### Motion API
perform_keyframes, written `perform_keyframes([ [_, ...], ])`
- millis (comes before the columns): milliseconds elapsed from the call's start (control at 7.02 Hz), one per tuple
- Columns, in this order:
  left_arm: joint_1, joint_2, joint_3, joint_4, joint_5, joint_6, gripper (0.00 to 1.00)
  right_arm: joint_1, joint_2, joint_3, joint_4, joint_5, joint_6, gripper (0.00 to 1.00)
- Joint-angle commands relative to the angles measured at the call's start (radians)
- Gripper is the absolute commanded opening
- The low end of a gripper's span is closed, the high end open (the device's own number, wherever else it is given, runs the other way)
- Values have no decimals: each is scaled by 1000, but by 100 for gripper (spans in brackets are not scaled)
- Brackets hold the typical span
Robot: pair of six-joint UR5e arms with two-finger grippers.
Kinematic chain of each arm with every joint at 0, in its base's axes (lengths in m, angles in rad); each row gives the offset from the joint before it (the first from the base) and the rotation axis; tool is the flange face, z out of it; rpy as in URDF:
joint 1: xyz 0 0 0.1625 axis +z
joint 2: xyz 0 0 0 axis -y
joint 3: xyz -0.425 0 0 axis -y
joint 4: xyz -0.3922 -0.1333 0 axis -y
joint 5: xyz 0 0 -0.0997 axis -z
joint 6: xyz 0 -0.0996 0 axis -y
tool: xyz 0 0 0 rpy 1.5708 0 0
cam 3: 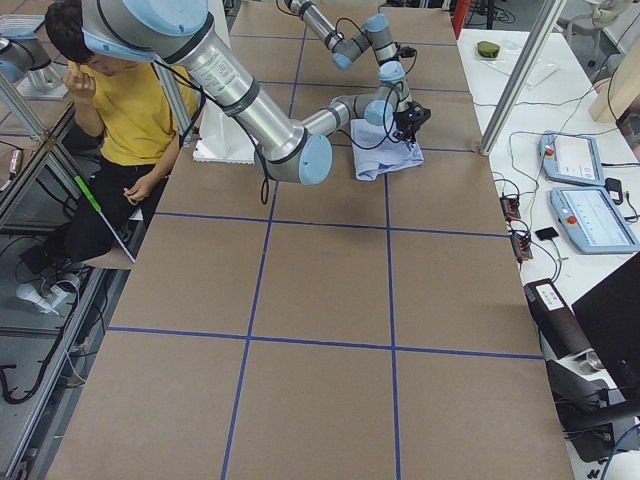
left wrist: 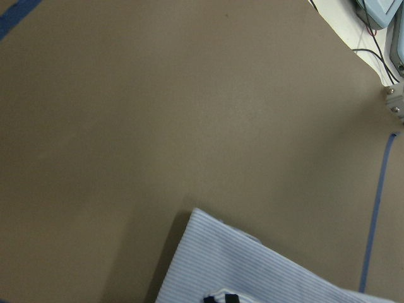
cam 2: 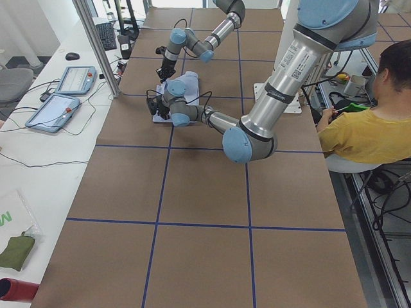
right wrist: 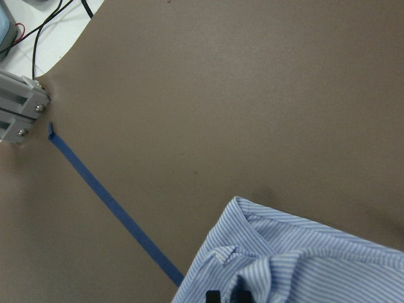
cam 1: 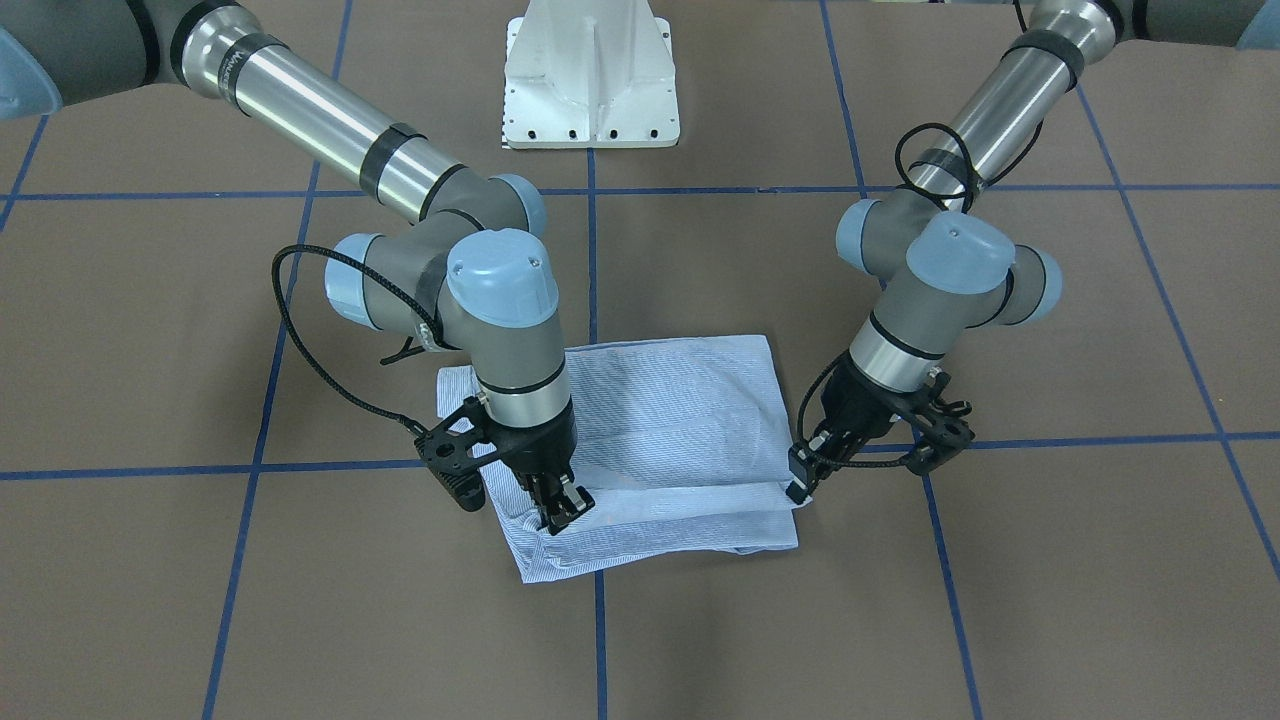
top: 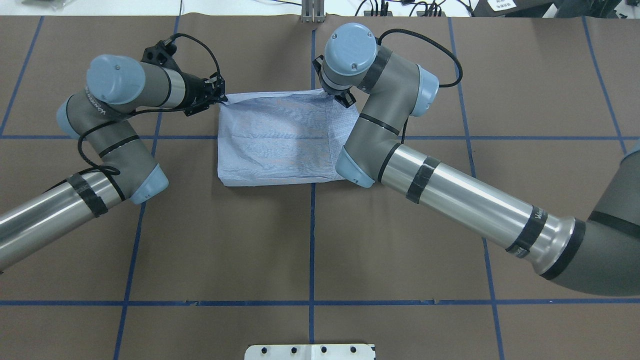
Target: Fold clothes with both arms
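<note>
The light blue-and-white striped shirt (cam 1: 670, 430) lies folded into a rough rectangle (top: 275, 135) on the brown table, near its far side from the robot. My left gripper (cam 1: 800, 490) is low at the shirt's far left corner (top: 223, 98), shut on the fabric edge. My right gripper (cam 1: 560, 518) points down onto the far right corner, shut on bunched fabric. In the overhead view its own wrist hides it. In the left wrist view, striped cloth (left wrist: 252, 271) fills the bottom edge. The right wrist view shows a puckered corner (right wrist: 315, 265) at the fingertips (right wrist: 214, 295).
The white pedestal base (cam 1: 592, 80) stands at the robot's side of the table. A seated person in yellow (cam 2: 366, 128) is beside the table. Control tablets (cam 3: 580, 180) and cables lie on the white bench past the far edge. Blue tape lines (top: 312, 225) grid the brown surface.
</note>
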Motion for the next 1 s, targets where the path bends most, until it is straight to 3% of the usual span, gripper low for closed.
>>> perform_keyframes([
  [0, -19, -57, 98, -28, 20, 52, 73, 22, 72, -133, 71, 14, -78, 99],
  [142, -31, -61, 105, -28, 21, 81, 95, 42, 73, -133, 70, 30, -89, 100],
  [285, -63, -63, 110, -28, 18, 97, 96, 67, 70, -133, 71, 71, -100, 100],
  [570, -103, -61, 111, -28, 6, 149, 95, 79, 60, -127, 71, 73, -132, 100],
  [855, -158, -8, 60, -25, -113, 338, 95, 158, -110, 12, 59, 164, -399, 100],
])
